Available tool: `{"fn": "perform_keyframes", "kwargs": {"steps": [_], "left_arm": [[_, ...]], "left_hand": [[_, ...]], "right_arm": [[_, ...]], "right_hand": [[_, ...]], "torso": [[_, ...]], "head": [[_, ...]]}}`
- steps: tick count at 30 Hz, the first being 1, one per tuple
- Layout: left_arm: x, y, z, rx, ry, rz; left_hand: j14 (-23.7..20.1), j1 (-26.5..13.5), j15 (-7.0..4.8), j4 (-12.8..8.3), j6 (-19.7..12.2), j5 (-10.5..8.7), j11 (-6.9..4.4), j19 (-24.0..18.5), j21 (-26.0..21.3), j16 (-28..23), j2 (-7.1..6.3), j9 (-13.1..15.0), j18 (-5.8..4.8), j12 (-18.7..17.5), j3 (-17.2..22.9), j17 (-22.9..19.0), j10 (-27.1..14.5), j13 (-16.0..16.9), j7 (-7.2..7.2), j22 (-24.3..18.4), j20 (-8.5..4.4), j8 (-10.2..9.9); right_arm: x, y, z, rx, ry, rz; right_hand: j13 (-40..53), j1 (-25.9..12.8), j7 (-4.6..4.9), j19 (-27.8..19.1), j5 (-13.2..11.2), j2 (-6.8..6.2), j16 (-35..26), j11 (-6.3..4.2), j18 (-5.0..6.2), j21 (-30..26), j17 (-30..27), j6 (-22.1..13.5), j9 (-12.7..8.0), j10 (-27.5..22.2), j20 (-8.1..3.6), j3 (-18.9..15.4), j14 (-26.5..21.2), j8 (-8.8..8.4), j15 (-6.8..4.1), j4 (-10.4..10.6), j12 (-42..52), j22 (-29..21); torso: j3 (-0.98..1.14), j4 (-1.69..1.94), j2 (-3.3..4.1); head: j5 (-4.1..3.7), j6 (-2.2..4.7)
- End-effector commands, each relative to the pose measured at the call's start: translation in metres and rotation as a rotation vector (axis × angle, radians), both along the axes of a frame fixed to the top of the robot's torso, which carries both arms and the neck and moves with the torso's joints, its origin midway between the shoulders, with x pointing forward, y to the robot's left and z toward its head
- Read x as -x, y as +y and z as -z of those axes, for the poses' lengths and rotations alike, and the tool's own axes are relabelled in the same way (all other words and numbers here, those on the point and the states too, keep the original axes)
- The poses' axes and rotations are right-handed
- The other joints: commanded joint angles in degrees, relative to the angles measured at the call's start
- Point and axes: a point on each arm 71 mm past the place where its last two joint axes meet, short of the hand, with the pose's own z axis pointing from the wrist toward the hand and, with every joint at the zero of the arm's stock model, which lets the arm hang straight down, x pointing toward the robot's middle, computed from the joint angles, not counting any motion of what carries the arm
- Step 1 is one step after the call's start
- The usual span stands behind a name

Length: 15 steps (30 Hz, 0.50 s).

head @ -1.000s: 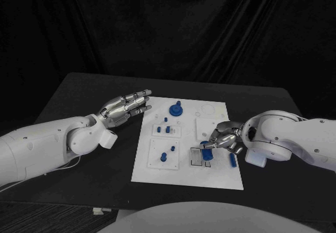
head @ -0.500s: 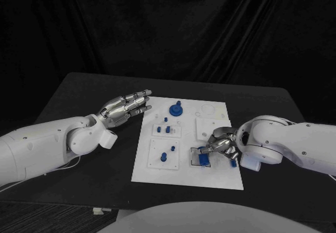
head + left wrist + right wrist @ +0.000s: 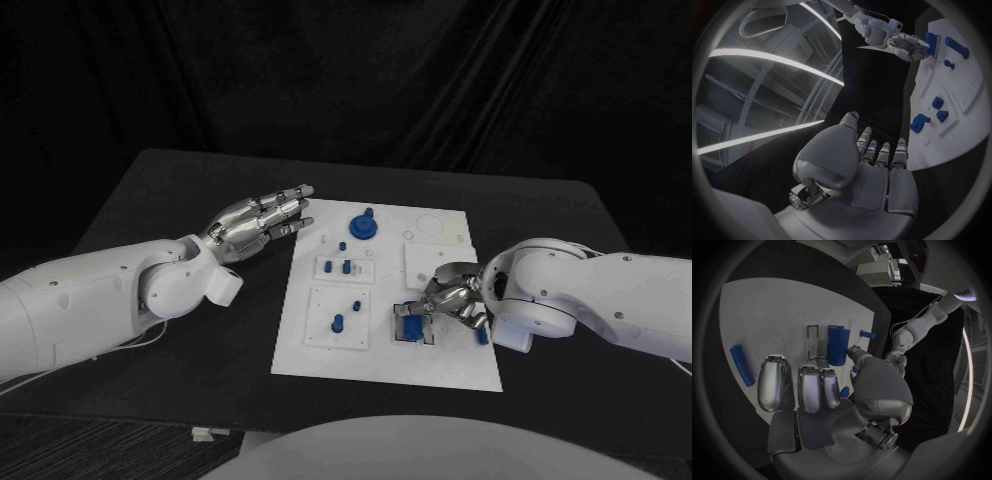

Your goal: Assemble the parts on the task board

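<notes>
Right hand [image 3: 454, 297] is hovering over the task board [image 3: 387, 355] near-right, fingers curled beside the blue cylinder part [image 3: 413, 325], grip unclear; left hand [image 3: 260, 222] is held spread at board's far-left edge above the tabletop [image 3: 173, 180]

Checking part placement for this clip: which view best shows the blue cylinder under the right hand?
The right wrist view: the blue cylinder lies unobstructed beyond the right hand, on the task board. The head view shows it partly covered by that hand; the left wrist view shows it tiny.
</notes>
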Motion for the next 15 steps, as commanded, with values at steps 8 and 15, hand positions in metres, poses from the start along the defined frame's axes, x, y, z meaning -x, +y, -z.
{"fn": "perform_keyframes", "kwargs": {"steps": [8,15], "left_arm": [[0.0012,-0.0024,-0.0003,0.018,0.003,0.018],[0.0013,-0.0025,-0.0001,0.016,0.005,0.020]], "left_hand": [[0.0,0.1,0.32,-0.4,0.0,0.39,0.44,0.1,0.0,0.1,0.43,0.1,0.69,0.2,0.0,0.0,0.1,0.1,0.37,0.0,0.30,0.2],[0.0,0.1,0.32,-0.4,0.0,0.39,0.44,0.1,0.0,0.1,0.43,0.1,0.69,0.2,0.0,0.0,0.1,0.1,0.37,0.0,0.30,0.2]], "right_arm": [[0.0028,-0.0014,0.0041,0.036,0.029,-0.015],[0.0027,-0.0017,0.0046,0.042,0.032,-0.022]], "right_hand": [[15.1,-0.6,0.35,0.6,-2.1,-1.01,-0.4,0.34,0.52,-0.5,9.5,-0.5,-1.0,6.1,0.47,-2.6,4.9,0.08,0.42,0.6,0.1,10.8],[15.1,0.1,0.46,0.5,-7.8,-0.93,-0.6,0.44,0.59,-0.9,9.2,-0.9,-2.0,6.1,0.56,-6.3,4.9,0.43,0.51,0.9,0.1,10.7]], "torso": [[0.00,0.00,0.00],[0.00,-0.01,0.01]], "head": [[0.11,-0.01],[0.15,-0.01]]}}
